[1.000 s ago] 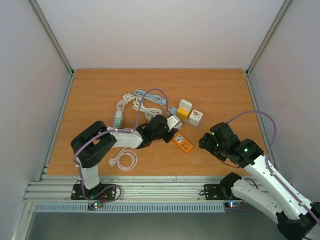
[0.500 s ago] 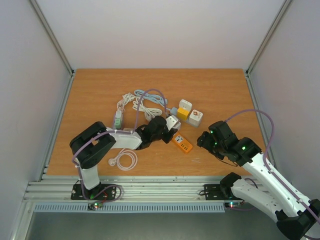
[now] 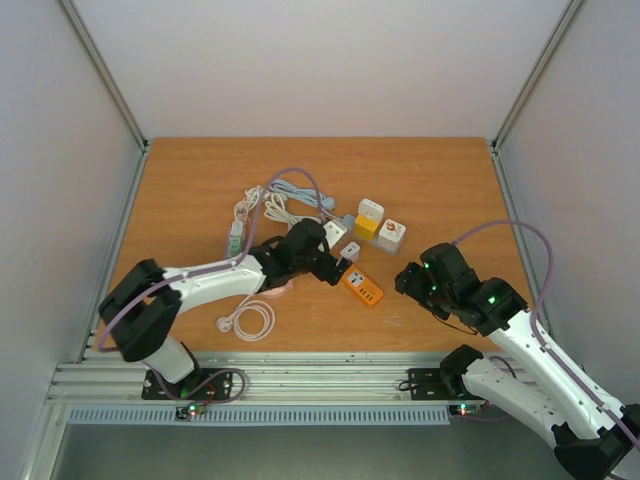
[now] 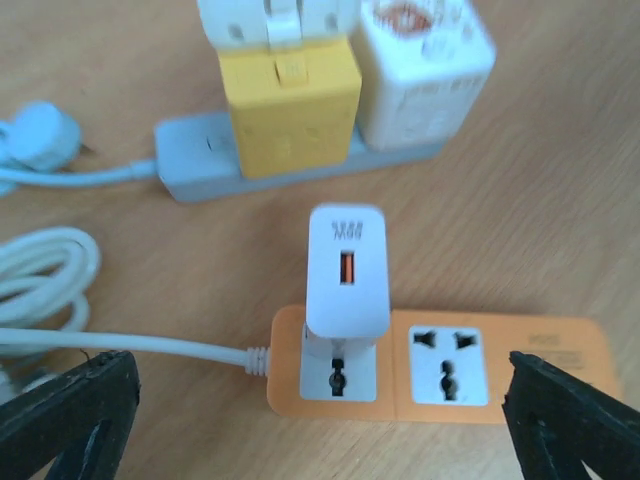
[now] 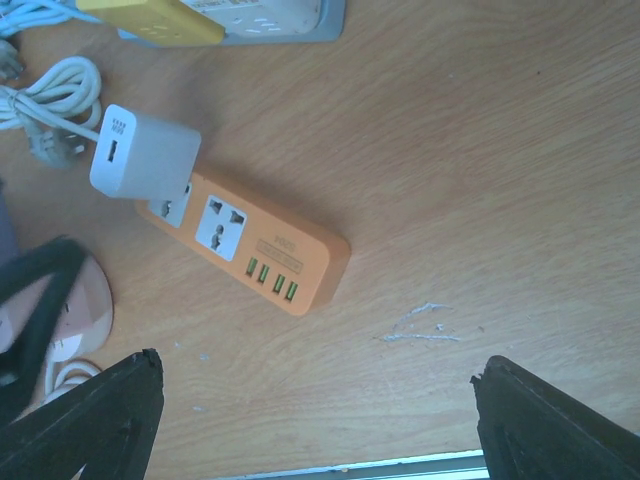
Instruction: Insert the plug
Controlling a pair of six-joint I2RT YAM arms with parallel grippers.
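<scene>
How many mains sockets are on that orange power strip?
2: one socket under the white charger, one free socket beside it, both on the orange power strip. None seems hidden.

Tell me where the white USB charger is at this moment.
In the left wrist view, the white USB charger stands near the centre, on the cable-end socket of the orange power strip, just in front of the yellow adapter.

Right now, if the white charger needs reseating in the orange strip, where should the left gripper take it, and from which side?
Take the white charger by its two flat side faces, upper half, coming straight down from above with the left gripper. It stands upright in the end socket of the orange strip, sides free; the open jaws flank it.
</scene>
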